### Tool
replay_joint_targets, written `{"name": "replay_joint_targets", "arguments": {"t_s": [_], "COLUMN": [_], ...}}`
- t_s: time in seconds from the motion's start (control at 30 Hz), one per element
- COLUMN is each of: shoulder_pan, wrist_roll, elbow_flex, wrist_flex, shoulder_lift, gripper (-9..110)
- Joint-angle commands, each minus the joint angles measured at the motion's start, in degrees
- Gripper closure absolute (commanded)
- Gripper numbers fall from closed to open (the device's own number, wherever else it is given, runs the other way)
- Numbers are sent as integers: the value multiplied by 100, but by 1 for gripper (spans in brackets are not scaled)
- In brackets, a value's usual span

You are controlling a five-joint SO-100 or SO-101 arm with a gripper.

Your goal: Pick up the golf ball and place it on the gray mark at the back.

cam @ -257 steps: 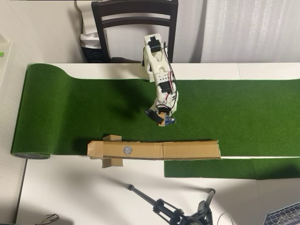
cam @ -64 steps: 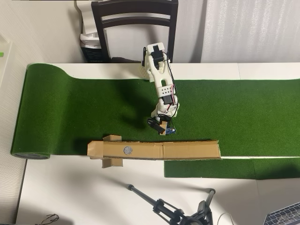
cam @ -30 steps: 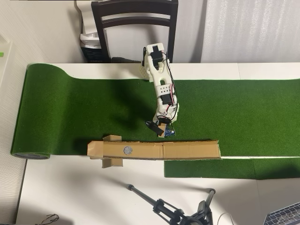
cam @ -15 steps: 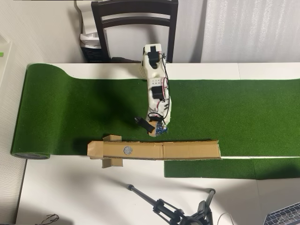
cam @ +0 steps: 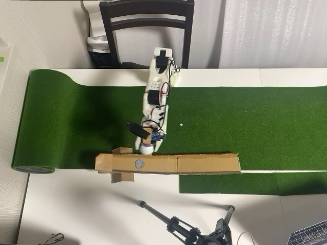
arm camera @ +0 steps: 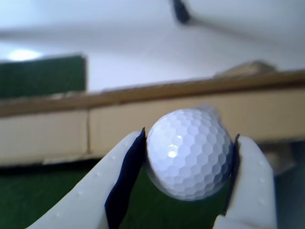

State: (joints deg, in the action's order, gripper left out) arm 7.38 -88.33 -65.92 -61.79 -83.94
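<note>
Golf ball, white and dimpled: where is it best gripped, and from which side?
Across its widest middle, one pad on each side, as the gripper grips it in the wrist view. The white dimpled golf ball is a round sphere with no handle, so an off-centre pinch would likely squeeze it out.

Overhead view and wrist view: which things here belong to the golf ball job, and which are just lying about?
Part of the job:
- golf ball, clamped in the claw
- gray mark on the cardboard strip
- green turf

Just lying about:
- chair behind the table
- tripod on the white table
- tiny white dot on the turf
</note>
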Motion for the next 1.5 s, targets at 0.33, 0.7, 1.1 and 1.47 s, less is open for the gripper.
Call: {"name": "replay_joint_targets", "arguments": {"t_s": [0.33,0.7,1.1,1.47], "shoulder_pan": [62,-44,-53,-53], "wrist_roll": [88,35,79,97], "elbow_flex": [668,606,668,659], "wrist_flex": [1072,1090,1151,1318], "shoulder_lift": [633,721,1283,1354], "gripper": [81,81,81,81]}}
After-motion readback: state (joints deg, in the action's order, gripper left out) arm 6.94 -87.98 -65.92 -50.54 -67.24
